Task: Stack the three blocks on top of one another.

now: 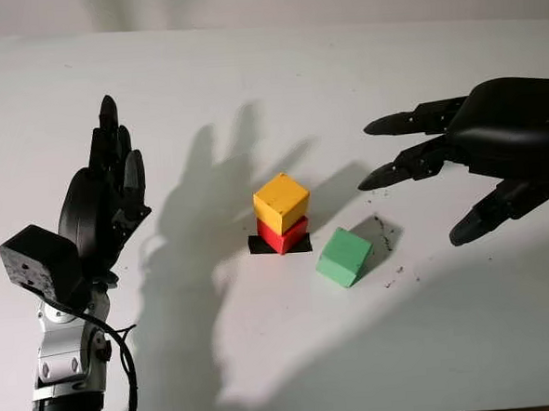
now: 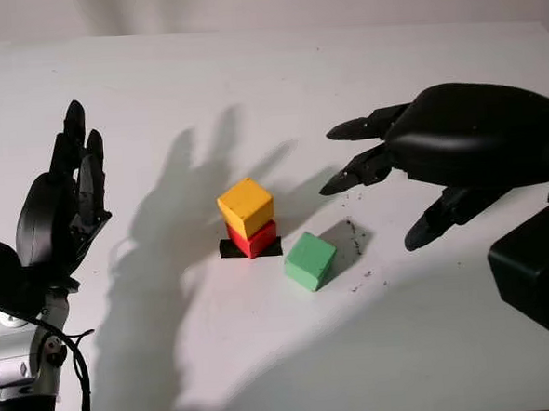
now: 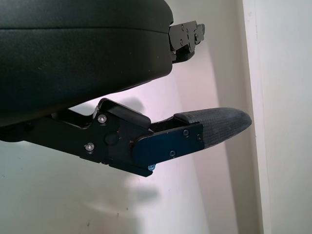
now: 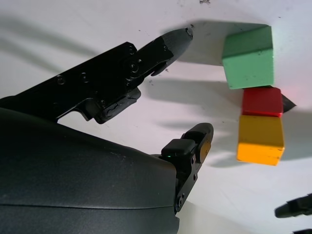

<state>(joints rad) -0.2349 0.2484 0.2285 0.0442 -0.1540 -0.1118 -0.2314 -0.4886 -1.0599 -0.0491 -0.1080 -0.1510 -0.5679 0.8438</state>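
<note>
A yellow block (image 1: 282, 202) sits on a red block (image 1: 284, 234), the pair standing on a black square mark (image 1: 258, 246) near the table's middle. A green block (image 1: 343, 256) lies on the table just right of that stack, turned at an angle and apart from it. My right hand (image 1: 422, 173) hovers open above the table to the right of the blocks, holding nothing, its fingers (image 4: 175, 41) pointing toward them. My left hand (image 1: 114, 169) is raised, open, at the far left, well away from the blocks.
The white table (image 1: 249, 95) stretches wide behind and in front of the blocks. Small dark specks (image 1: 385, 227) lie on it right of the green block. Strong hand shadows fall across the middle.
</note>
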